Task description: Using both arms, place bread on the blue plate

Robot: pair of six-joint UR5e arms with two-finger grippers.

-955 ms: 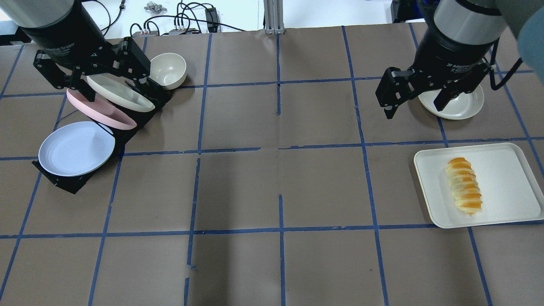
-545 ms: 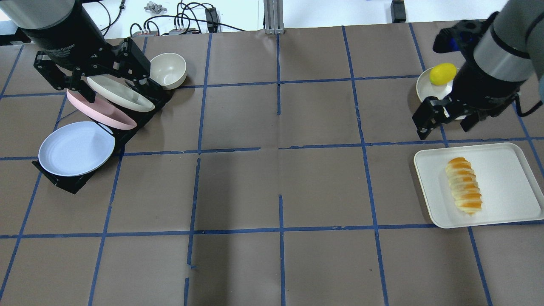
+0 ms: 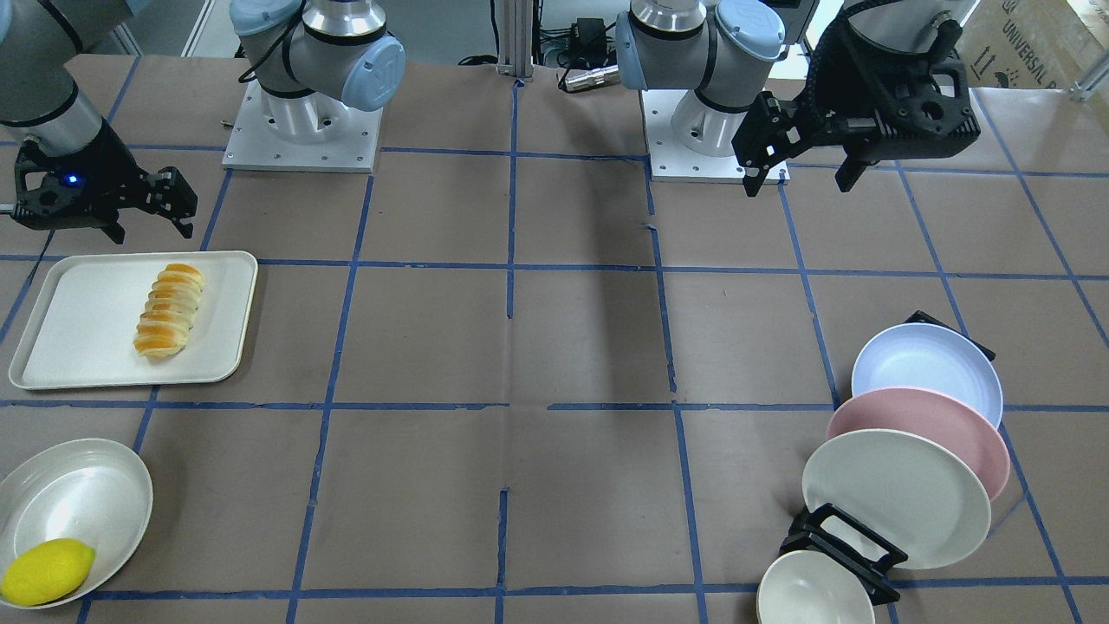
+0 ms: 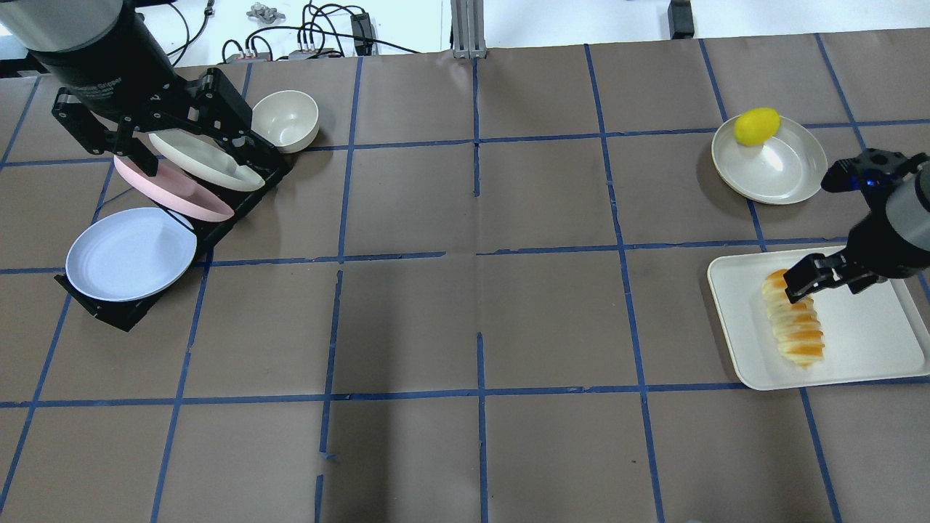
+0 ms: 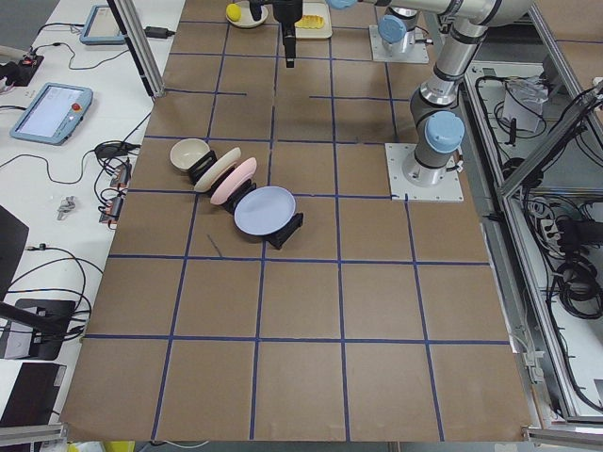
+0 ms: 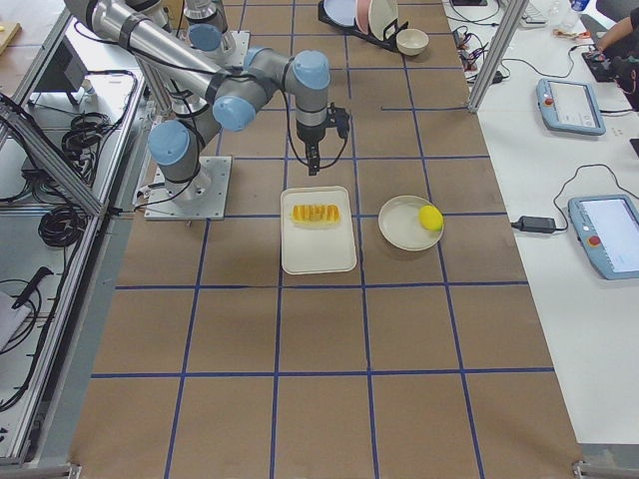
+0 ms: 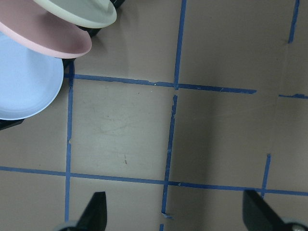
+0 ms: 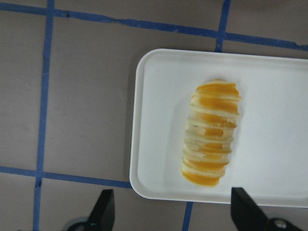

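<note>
Facing view: right gripper (image 3: 149, 227) hangs open and empty near the tray (image 3: 78, 347). The bread (image 3: 169, 309) lies on the tray, well apart from the blue plate (image 3: 927, 364) in the rack (image 3: 836, 537). The left gripper (image 3: 797, 180) is raised, open and empty.
Overhead view: right claw overlaps the loaf's end; its height is unclear.
Side views: claws too small to judge.
Left wrist view: blue plate at the frame's edge; its rim looks the likeliest grasp.
Right wrist view: fingers (image 8: 103, 211) span the loaf's short width; centre over its middle, descend, close gently.
Count: one each of bread, tray, blue plate, pink plate (image 3: 944, 429), cream plate (image 3: 897, 498), bowl (image 3: 810, 594), lemon (image 3: 48, 570) and dish (image 3: 78, 494); two grippers.
</note>
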